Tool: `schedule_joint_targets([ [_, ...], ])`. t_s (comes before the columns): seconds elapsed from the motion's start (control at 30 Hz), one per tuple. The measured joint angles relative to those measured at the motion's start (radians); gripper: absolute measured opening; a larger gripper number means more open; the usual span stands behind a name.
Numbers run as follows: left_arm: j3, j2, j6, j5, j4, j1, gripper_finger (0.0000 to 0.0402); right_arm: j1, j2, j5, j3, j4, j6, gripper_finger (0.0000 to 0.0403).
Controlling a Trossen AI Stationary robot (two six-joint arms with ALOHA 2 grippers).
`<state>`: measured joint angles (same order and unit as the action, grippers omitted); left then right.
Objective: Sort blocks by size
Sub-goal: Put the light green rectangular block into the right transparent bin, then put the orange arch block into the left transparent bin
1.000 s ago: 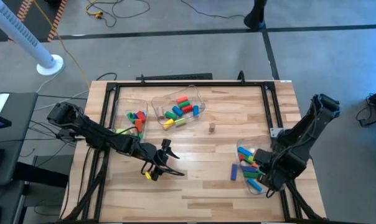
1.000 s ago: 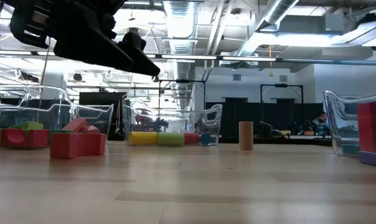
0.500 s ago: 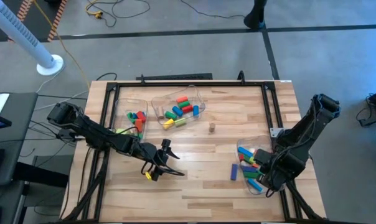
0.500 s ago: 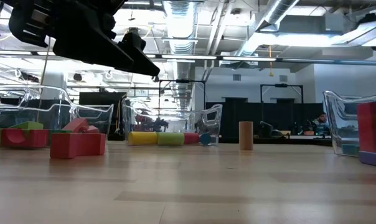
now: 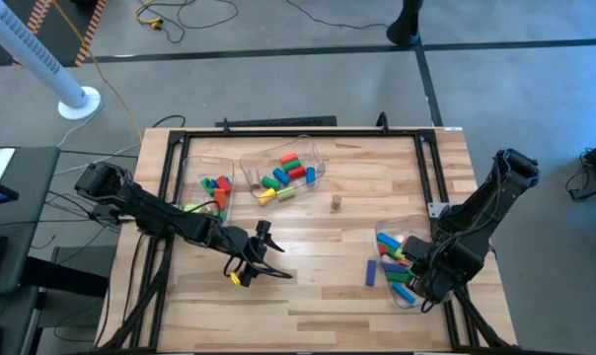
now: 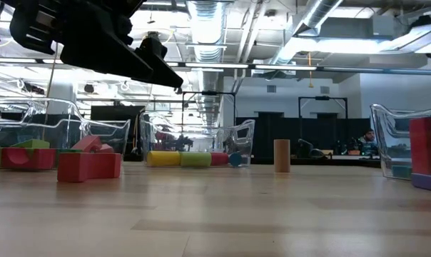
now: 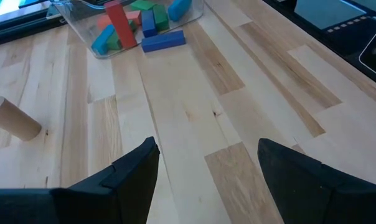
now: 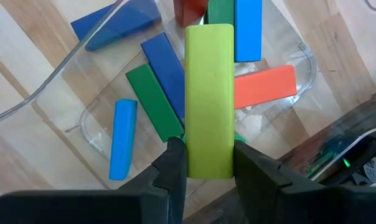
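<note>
My right gripper points down over the clear bin at the table's near right and is shut on a long lime-green bar. Under the bar, blue, green, orange and red blocks lie in that bin. A blue bar lies on the table just left of the bin. My left gripper hangs open above bare wood near the table's middle, with nothing between its fingers. A small yellow tag is on its cable. My right gripper pinches the lime-green bar's two long sides near one end between its two fingers, coming from above and pointing down. The fingers lie across the bar. The bar sits level above the blocks in the bin; I cannot tell whether it touches them.
Two more clear bins with coloured blocks stand at the far left and far middle. A small wooden cylinder stands upright on the table's middle. A black frame runs round the table's edges.
</note>
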<state>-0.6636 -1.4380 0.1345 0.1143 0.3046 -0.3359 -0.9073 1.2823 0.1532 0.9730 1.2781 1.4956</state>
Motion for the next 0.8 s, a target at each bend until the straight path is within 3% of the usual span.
schedule_joint_targets([
  [0.47, 0.000, 0.000, 0.000, 0.000, -0.001, 0.000, 0.0267, 0.000, 0.000, 0.000, 0.000, 0.000, 0.020, 0.0200],
  [0.8, 0.000, 0.000, -0.001, 0.000, -0.001, 0.000, 0.0267, 0.000, 0.000, 0.002, 0.000, 0.008, 0.023, 0.0204],
])
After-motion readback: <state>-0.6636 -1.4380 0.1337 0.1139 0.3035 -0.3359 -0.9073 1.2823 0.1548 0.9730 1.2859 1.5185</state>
